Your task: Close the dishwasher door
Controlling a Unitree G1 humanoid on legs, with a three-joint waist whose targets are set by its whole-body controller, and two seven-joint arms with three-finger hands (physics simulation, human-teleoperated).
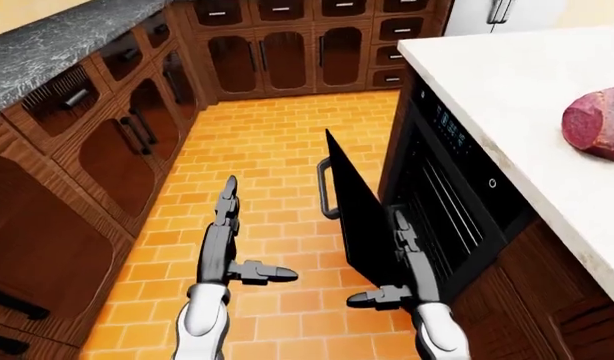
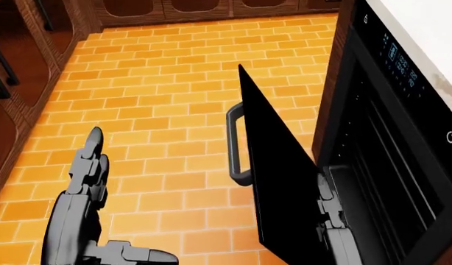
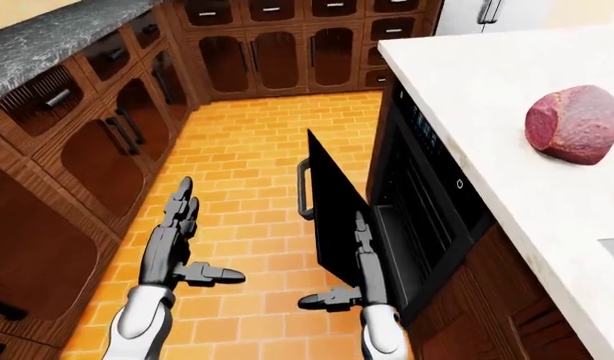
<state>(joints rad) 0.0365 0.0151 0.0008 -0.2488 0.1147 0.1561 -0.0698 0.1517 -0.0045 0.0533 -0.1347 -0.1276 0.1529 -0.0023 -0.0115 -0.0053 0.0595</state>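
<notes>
My left hand (image 1: 222, 225) is a dark grey, almost black, three-finger unit built from blocky, segmented links with small lighter joint details along the fingers. Its thumb is a stubby dark bar of the same material. Below it, toward six o'clock in the left-eye view, the forearm turns into a smooth, glossy white-silver rounded shell. My right hand (image 1: 407, 247) is the same: dark jointed fingers, a short dark thumb, and a rounded pale grey forearm casing below it. I can't make out any cables, screws or markings.

dishwasher door (image 1: 359, 214) between hands, meat (image 3: 573, 124) on counter (image 3: 487, 82)
</notes>
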